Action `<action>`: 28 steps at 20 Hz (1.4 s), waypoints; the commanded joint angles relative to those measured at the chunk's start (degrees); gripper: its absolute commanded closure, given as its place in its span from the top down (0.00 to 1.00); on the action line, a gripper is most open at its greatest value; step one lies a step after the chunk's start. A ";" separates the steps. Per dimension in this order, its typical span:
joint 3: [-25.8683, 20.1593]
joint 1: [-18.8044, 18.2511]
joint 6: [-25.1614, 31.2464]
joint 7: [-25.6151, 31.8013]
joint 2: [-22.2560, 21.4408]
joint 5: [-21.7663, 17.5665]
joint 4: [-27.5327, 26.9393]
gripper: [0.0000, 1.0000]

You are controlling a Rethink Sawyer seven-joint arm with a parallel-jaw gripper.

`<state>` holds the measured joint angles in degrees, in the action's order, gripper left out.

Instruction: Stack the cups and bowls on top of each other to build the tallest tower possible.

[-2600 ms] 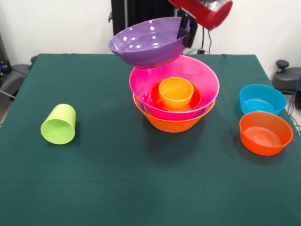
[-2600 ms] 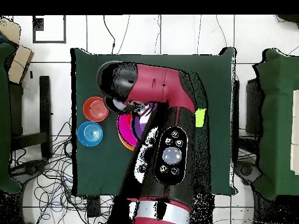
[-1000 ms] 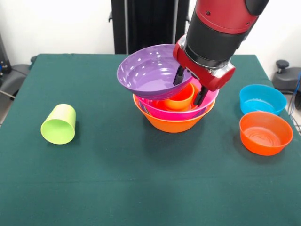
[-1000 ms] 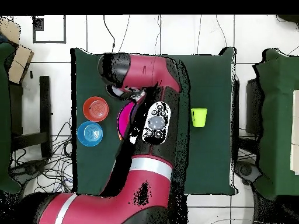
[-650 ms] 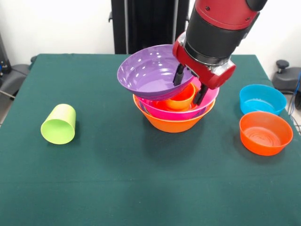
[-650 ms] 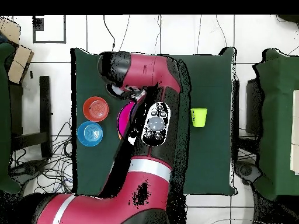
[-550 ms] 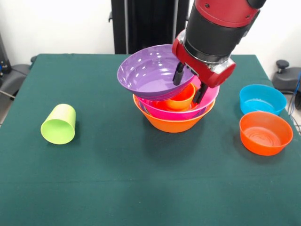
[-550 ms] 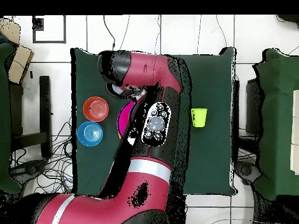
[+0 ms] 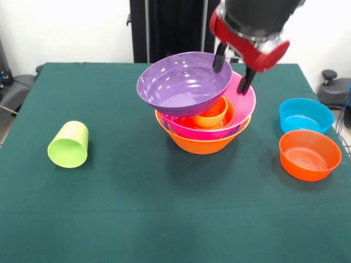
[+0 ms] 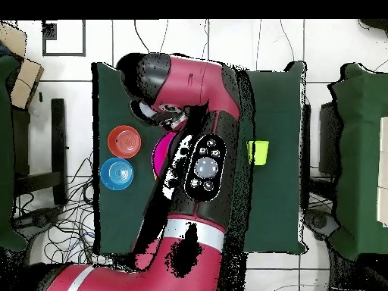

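Sideways, the lime green cup [image 9: 68, 144], mouth toward the camera; the hand [image 9: 232, 73] wide apart above the tilted purple bowl [image 9: 184, 84]

The front view looks across the green table [image 9: 164, 219] from its near edge, slightly downward and fairly close, so the tabletop fills most of the picture. The overhead view looks straight down from high up, taking in the whole table [image 10: 280, 220] and the surrounding floor [image 10: 227, 45]. Both share the tabletop and the red arm [image 10: 197, 83].
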<state>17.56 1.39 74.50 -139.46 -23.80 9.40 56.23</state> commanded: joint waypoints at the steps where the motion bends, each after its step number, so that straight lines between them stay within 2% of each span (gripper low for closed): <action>1: -2.52 -0.44 7.78 -6.35 -3.52 0.83 -0.03 1.00; 6: -2.81 -0.42 7.83 -6.77 -3.59 1.33 0.35 1.00; 9: -2.97 0.06 4.61 -8.14 -1.57 1.26 0.27 1.00; 14: -2.04 2.65 1.61 -13.94 1.67 1.44 -2.16 1.00; 21: -2.66 0.78 -0.57 -9.52 3.23 1.29 -2.56 1.00; 23: -2.26 1.09 -0.84 -10.81 4.28 1.31 -3.76 1.00; 28: -0.55 3.06 -0.55 -18.81 9.27 2.48 -10.00 1.00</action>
<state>19.29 2.94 77.84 -140.62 -21.24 10.89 50.95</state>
